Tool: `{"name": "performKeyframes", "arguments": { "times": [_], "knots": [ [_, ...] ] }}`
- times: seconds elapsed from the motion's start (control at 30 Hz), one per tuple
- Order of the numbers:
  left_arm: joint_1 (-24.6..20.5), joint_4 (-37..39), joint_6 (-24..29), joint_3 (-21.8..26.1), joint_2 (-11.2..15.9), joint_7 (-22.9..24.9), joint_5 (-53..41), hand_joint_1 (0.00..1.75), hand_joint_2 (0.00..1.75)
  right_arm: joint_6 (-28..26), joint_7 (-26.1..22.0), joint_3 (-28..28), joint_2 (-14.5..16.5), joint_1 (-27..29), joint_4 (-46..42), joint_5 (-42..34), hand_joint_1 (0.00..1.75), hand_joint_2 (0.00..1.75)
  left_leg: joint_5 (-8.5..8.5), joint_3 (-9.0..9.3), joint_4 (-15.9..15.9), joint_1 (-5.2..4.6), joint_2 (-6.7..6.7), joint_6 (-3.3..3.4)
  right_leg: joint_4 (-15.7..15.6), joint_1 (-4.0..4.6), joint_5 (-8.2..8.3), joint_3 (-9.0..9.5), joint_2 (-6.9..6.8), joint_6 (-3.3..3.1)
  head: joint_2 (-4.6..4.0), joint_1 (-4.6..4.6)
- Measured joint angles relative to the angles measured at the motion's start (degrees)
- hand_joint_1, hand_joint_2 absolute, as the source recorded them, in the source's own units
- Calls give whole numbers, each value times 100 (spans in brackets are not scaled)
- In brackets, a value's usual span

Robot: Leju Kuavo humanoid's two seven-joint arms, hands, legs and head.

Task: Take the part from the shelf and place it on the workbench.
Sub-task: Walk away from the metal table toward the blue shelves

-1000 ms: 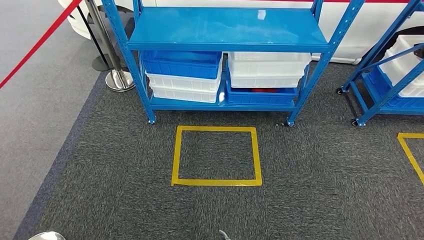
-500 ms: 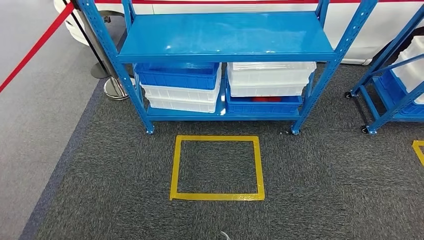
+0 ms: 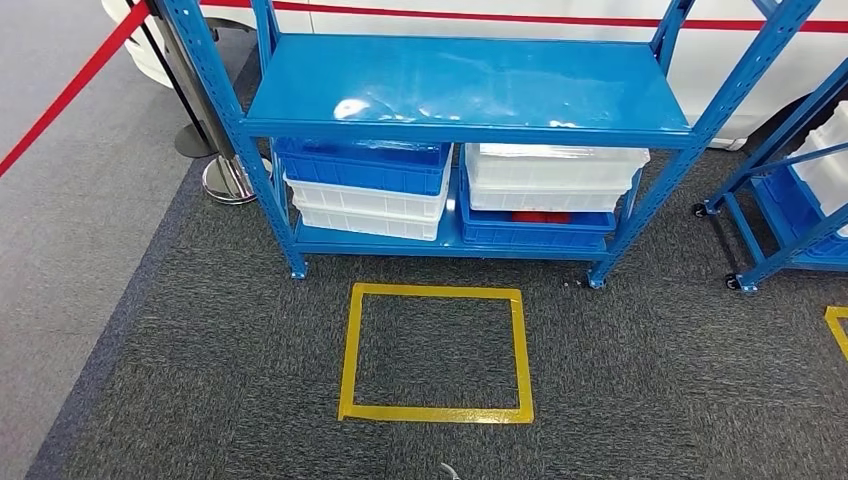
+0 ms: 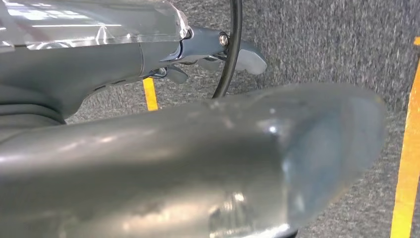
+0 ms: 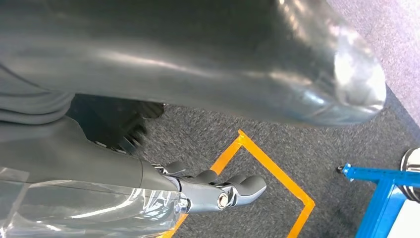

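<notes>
**Facing the shelf, both arms hanging low**
Head view: blue shelf at 12 o'clock, with the yellow floor square, likely a standing mark, at 6. A red item, possibly the part, sits in the bottom blue bin at 1 o'clock. Left wrist view: the left robot hand hangs; I cannot tell its pose. Right wrist view: the right robot hand hangs empty, fingers loosely spread.

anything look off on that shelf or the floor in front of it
Nothing stands out. The bins sit stacked squarely on the blue shelf's bottom level, the top level is bare, and the yellow tape square on the carpet looks intact.
</notes>
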Motion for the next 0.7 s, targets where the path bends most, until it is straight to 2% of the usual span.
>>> {"name": "performKeyframes", "arguments": {
  "times": [0.03,0.07,0.1,0.13,0.17,0.2,0.3,0.37,0.4,0.47,0.5,0.53,0.57,0.6,0.63,0.67,0.7],
  "knots": [
    [2,0,-3,0,-1,0,-1,0,0,2,0,-4,0,0,5,8,0,0,-27,30,0,-9,-6,0,22,1,120,-89,0,-6,0,0],
    [3,0,-6,0,-2,-1,-1,0,0,3,0,-8,1,1,10,13,0,0,-56,70,0,-19,-15,-3,-191,4,357,-60,0,-25,-1,1],
    [4,0,-11,0,-4,-5,-2,0,0,3,0,-13,1,1,14,18,0,0,-87,112,0,-27,-24,-9,-573,11,649,64,1,-56,-1,2],
    [2,0,-19,0,-9,-13,-2,0,0,4,0,-16,1,1,19,22,0,0,-116,149,5,-42,-31,-21,-967,29,866,207,2,-95,-2,0],
    [-2,0,-28,0,-13,-22,-2,0,0,5,-1,-20,1,1,22,25,0,0,-141,171,10,-53,-39,-41,-1278,44,1007,319,-1,-128,-2,1],
    [-5,0,-37,0,-16,-31,-2,0,0,7,-1,-24,4,2,26,26,0,0,-161,180,14,-59,-44,-65,-1451,59,1058,379,-2,-155,-1,1],
    [-7,0,-52,0,-14,-42,-2,0,0,10,-2,-38,21,6,32,28,0,0,-195,200,6,-61,-49,-155,-1555,42,1062,421,3,-211,0,2],
    [-9,0,-54,0,-9,-47,-3,0,0,11,-4,-45,36,5,33,31,0,0,-346,132,228,-62,-39,-220,-1619,-4,1076,494,-6,-262,-1,-29],
    [-8,0,-54,0,-7,-49,-3,0,0,11,-5,-48,42,4,34,32,0,0,-495,6,512,-47,-33,-251,-1637,-17,1073,529,-18,-281,-1,-53],
    [-3,0,-53,0,-7,-50,-5,0,0,13,-5,-49,43,4,40,33,0,0,-808,-389,1285,-8,-23,-308,-1640,-18,1035,572,-33,-300,-1,-85],
    [2,0,-52,0,-7,-50,-8,0,0,13,-4,-49,44,5,46,33,0,0,-856,-545,1546,11,-20,-328,-1638,-18,1003,597,-33,-299,-1,-90],
    [8,0,-52,0,-7,-50,-10,0,0,13,-4,-49,44,5,52,33,0,0,-792,-612,1615,25,-18,-342,-1637,-19,966,629,-28,-292,-1,-92],
    [10,0,-52,0,-7,-51,-11,0,0,13,-4,-49,44,5,58,33,0,0,-610,-556,1438,36,-15,-347,-1637,-23,920,677,-22,-279,-1,-98],
    [11,0,-54,0,-6,-55,-13,0,0,13,-4,-49,45,5,63,34,0,0,-362,-403,1075,42,-6,-345,-1638,-28,865,737,-19,-261,-1,-100],
    [13,0,-61,0,-5,-62,-14,0,0,13,-4,-49,45,5,67,34,0,0,-186,-220,690,40,11,-333,-1639,-28,812,795,-20,-234,-1,-101],
    [10,0,-72,0,-5,-73,-15,0,0,13,-4,-49,46,4,71,34,0,0,-94,-54,350,26,26,-303,-1638,-24,759,840,-22,-199,-1,-108],
    [6,0,-83,0,-5,-84,-15,0,0,13,-3,-50,46,2,74,35,0,0,-91,50,147,9,39,-263,-1649,-18,720,873,-27,-163,-1,-107]
  ]
}}
